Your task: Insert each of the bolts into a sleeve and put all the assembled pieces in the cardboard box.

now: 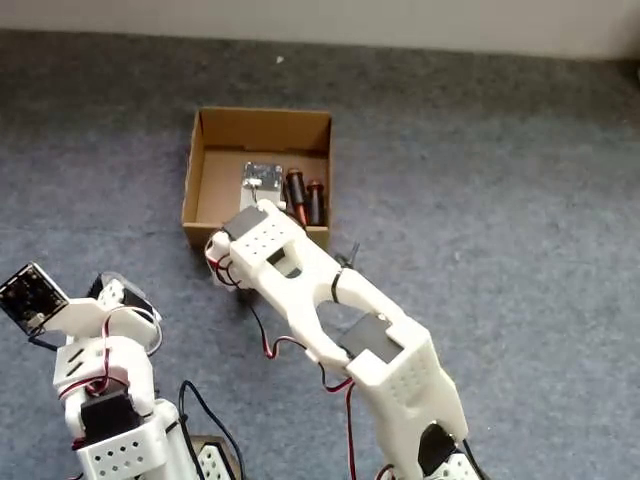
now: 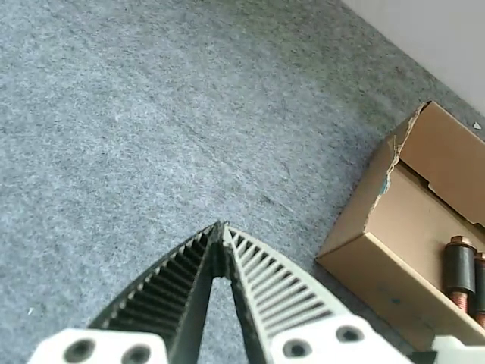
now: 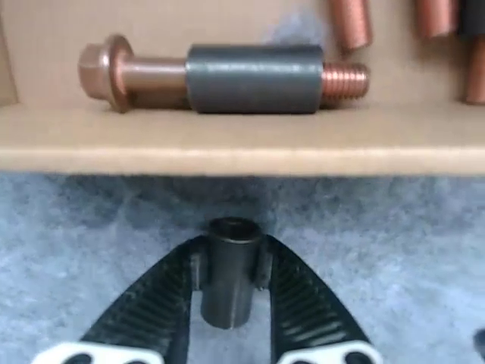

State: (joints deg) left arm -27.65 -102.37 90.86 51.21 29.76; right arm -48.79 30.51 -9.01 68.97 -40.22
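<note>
Right end effector (image 3: 229, 254): its two fingers are clamping a dark sleeve (image 3: 227, 292), standing apart only by the sleeve's width; the sleeve is lying in line with the fingers, its round end poking out past the tips.

Held sleeve, place: it is hanging over the grey desk (image 3: 424, 243), on the near side of the box wall and not inside the box.

Cardboard box (image 3: 242, 144): its near wall is running across just ahead of the right end effector's tips.

Assembled piece (image 3: 227, 76): a copper bolt pushed through a dark sleeve is lying on its side on the box floor, straight ahead of the right end effector and just beyond the wall; the head is sticking out at one end and the thread at the other.

Other sleeved bolts (image 3: 350, 26): their copper ends are showing deeper in the box, beyond the assembled piece and off to one side of the right end effector.

Left end effector (image 2: 220, 235): its fingers are meeting at the tips and gripping nothing; it is hovering over bare desk, with the cardboard box lying ahead of it and off to one side, well apart.

Right arm (image 1: 330, 300): it is stretching out to the box's near wall.

Left arm (image 1: 105, 370): it is sitting folded, well apart from the box.
</note>
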